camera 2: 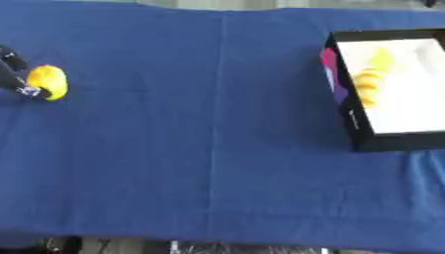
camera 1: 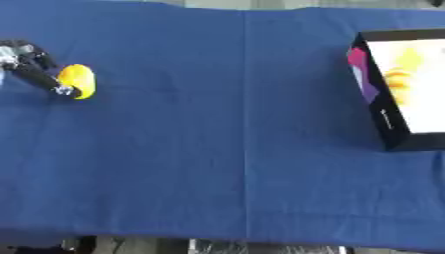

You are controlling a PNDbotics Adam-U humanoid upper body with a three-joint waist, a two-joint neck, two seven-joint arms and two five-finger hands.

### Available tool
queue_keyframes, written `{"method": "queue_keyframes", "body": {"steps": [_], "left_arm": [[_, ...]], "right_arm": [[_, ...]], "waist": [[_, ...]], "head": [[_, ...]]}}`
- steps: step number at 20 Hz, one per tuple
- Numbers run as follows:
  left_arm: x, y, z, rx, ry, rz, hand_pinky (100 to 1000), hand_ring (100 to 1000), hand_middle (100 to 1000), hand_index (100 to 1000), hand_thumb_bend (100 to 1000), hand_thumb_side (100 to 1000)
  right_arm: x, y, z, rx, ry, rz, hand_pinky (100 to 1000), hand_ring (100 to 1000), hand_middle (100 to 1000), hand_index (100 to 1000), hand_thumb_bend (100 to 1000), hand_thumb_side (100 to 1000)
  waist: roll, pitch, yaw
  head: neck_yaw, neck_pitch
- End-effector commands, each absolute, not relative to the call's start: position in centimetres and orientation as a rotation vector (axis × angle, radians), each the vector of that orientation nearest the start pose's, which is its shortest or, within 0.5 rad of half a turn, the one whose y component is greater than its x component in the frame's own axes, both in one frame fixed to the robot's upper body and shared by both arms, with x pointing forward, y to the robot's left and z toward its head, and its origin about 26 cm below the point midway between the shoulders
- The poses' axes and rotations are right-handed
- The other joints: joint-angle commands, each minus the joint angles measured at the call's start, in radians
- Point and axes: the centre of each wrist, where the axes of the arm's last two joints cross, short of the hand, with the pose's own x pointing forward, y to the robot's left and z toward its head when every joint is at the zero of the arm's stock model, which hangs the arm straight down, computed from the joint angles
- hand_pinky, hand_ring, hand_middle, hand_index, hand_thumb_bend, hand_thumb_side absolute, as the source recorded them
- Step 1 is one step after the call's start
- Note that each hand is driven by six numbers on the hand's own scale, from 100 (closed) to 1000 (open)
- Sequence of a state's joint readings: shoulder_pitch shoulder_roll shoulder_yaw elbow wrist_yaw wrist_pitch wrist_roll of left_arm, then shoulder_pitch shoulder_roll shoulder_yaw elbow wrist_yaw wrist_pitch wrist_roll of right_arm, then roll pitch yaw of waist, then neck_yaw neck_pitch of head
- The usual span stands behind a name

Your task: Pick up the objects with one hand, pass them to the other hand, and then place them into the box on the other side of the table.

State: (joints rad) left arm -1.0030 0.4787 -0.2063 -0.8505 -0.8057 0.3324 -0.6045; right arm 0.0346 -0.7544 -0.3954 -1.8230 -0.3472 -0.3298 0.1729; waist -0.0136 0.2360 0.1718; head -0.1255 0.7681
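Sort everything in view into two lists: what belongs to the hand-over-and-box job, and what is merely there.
Part of the job:
- round yellow object at the table's left edge
- robot's left hand, fingers at that object
- black-walled box with white floor on the right, yellow items already inside

Merely there:
- blue tablecloth

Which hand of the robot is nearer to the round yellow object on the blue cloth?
Left. The left hand is at the round yellow object, its black fingers against the object's left side. The right hand shows in neither view.
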Motion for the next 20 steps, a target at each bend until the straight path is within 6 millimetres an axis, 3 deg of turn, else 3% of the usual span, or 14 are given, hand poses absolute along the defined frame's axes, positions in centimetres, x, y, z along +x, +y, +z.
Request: {"method": "queue_keyframes", "body": {"steps": [1, 8, 13, 20], "left_arm": [[48.88, 28.63, 21.97, 0.799, -0.966, -1.13, 833, 816, 770, 768, 645, 283], [48.94, 28.74, 21.83, 0.803, -0.938, -1.125, 827, 810, 758, 699, 468, 169], [48.94, 28.7, 21.88, 0.812, -0.936, -1.111, 822, 796, 738, 666, 389, 100], [48.86, 28.74, 22.12, 0.824, -0.957, -1.086, 797, 762, 703, 606, 229, 100]], "right_arm": [[24.68, -45.49, 20.97, -0.466, -2.194, 0.545, 932, 1000, 982, 1000, 100, 470], [24.63, -45.64, 21.07, -0.465, -2.196, 0.55, 934, 1000, 982, 1000, 100, 470], [24.57, -45.68, 21.04, -0.462, -2.196, 0.555, 935, 1000, 983, 1000, 100, 470], [24.47, -45.78, 20.77, -0.467, -2.188, 0.56, 936, 1000, 982, 1000, 100, 470]], "waist": [[-0.012, 0.003, -0.004], [-0.007, 0.002, -0.008], [-0.007, -0.001, -0.008], [-0.008, -0.005, -0.005]], "head": [[0.006, -0.014], [0.011, -0.01], [0.012, -0.013], [0.007, -0.012]]}}
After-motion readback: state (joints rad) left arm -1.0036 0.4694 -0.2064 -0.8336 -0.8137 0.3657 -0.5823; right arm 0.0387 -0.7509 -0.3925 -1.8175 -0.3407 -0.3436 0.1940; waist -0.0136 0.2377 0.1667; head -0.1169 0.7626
